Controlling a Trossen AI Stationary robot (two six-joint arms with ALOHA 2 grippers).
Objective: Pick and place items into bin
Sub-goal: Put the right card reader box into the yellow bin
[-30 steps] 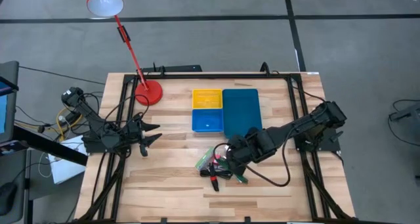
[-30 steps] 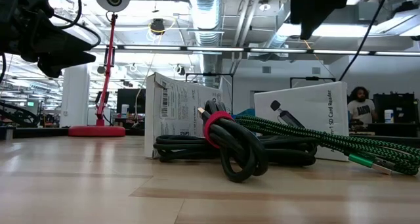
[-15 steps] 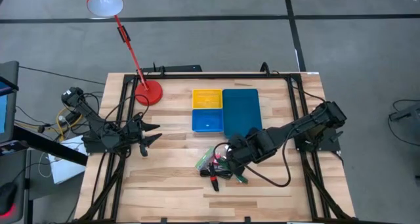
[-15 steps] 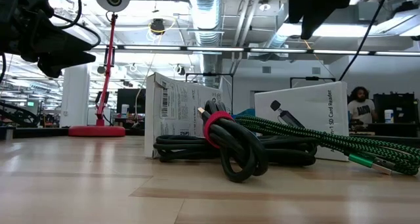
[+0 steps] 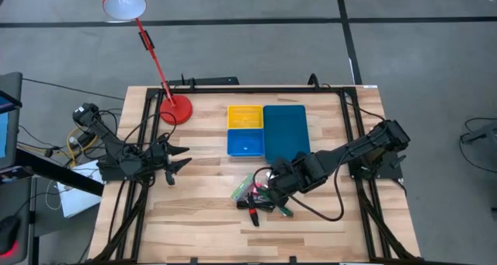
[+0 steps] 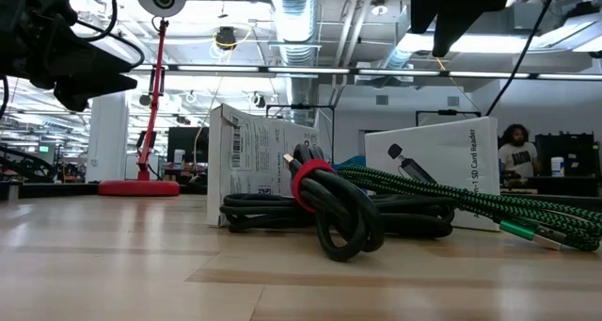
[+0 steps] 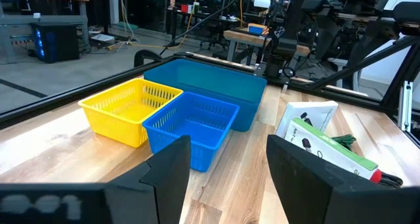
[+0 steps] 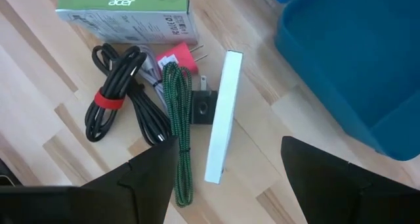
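Observation:
The items lie in a pile (image 5: 260, 195) on the table, just near of the bin. In the right wrist view they are a green-and-white flat box (image 8: 125, 17), a white box standing on its edge (image 8: 222, 115), a black cord with a red band (image 8: 121, 96), a green braided cord (image 8: 178, 132), a pink plug piece (image 8: 177, 55) and a black adapter (image 8: 200, 106). My right gripper (image 5: 268, 186) hovers open above the pile (image 8: 230, 152), touching nothing. The bin has a teal compartment (image 5: 286, 131), a yellow one (image 5: 245, 116) and a blue one (image 5: 245, 143). My left gripper (image 5: 180, 158) waits open at the table's left.
A red desk lamp stands with its base (image 5: 177, 108) at the far left of the table, its head reaching beyond the far edge. Bare wood lies near of the pile and between my left gripper and the bin. A person (image 6: 514, 152) sits in the room beyond.

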